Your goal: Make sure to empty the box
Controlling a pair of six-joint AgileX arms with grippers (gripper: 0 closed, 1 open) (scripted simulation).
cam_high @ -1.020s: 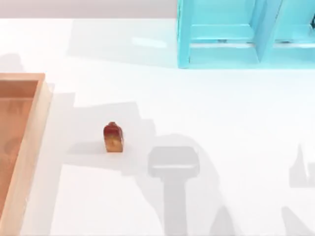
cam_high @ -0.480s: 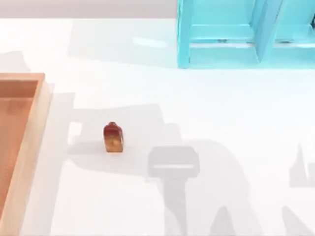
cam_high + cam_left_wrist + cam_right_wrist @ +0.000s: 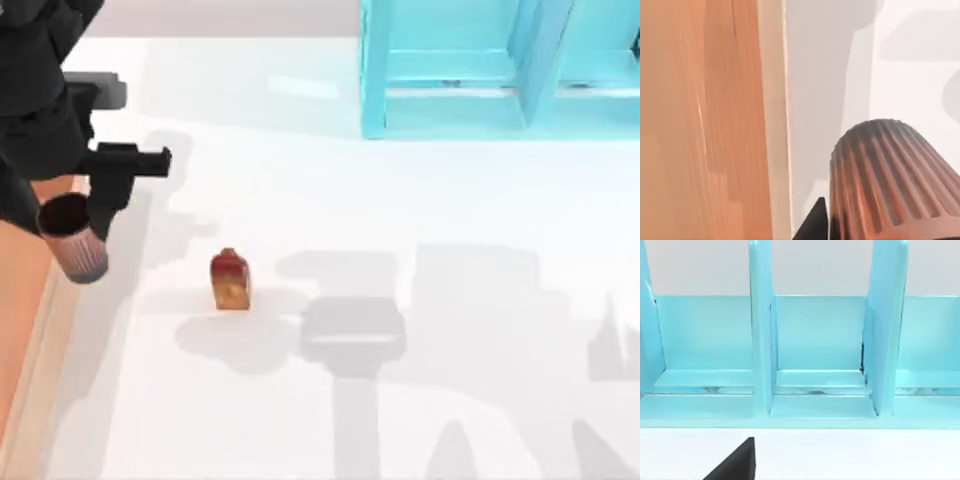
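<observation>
From above, the box [image 3: 45, 330] lay at the table's left edge, its tan rim framing an orange-brown floor. My left arm reached in from the upper left, and my left gripper [image 3: 72, 222] hung over the box's right rim, closed on a ribbed dark-red cup [image 3: 74, 238] tilted with its mouth upward. A small red-and-amber bottle [image 3: 230, 280] stood on the table [image 3: 420, 220] near the box, well apart from the blue shelf [image 3: 500, 70] at the far right.

At my left wrist, the cup [image 3: 890, 180] sat beside the rim [image 3: 774, 120], above white table.

My right wrist faced the shelf [image 3: 815, 355]; I couldn't tell how that gripper [image 3: 737, 462] stood
</observation>
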